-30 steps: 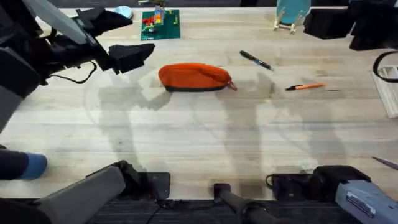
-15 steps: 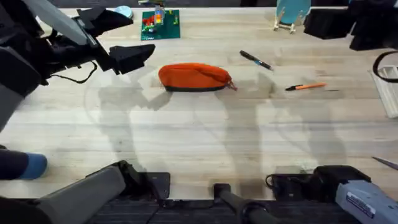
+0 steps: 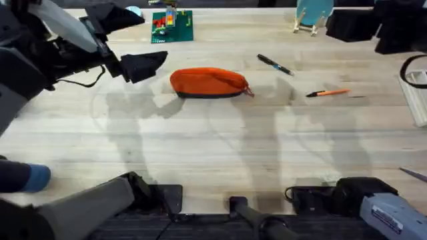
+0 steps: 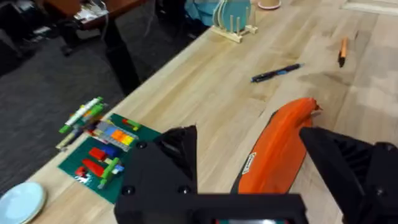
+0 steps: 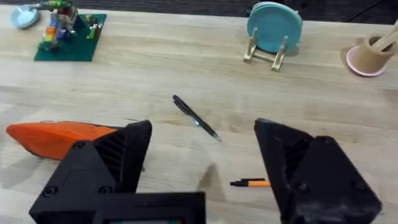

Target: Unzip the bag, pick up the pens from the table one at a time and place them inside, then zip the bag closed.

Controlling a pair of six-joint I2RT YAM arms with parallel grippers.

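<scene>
Right now the bag (image 3: 209,83) lies zipped on the table (image 3: 213,147), its pull tab (image 3: 250,92) at the end nearer the pens, and nothing of the task looks begun. The left gripper (image 3: 137,65) hangs in the air just off the bag's far-left end with its jaws apart, and the right gripper (image 5: 202,168) looks down on the pens from above, jaws likewise spread and holding nothing. The chief risk, as I judge it, is the zipper: the tab is small and sits at the opposite end from the left gripper, so a pull without the other arm pinning the fabric would likely drag the light pouch across the wood instead of opening it. A slim pen may also roll or skid away if the fingers close off-centre. The black pen (image 3: 275,65) lies beyond the bag's right end, and the orange pen (image 3: 327,93) is well apart farther right, both flat on bare wood with nothing across them. A green plate of toy bricks (image 3: 171,25) stands behind the bag, near the left arm, and a careless swing could clip it. A blue disc in a wooden rack (image 3: 312,15) stands at the far edge, clear of the work.
</scene>
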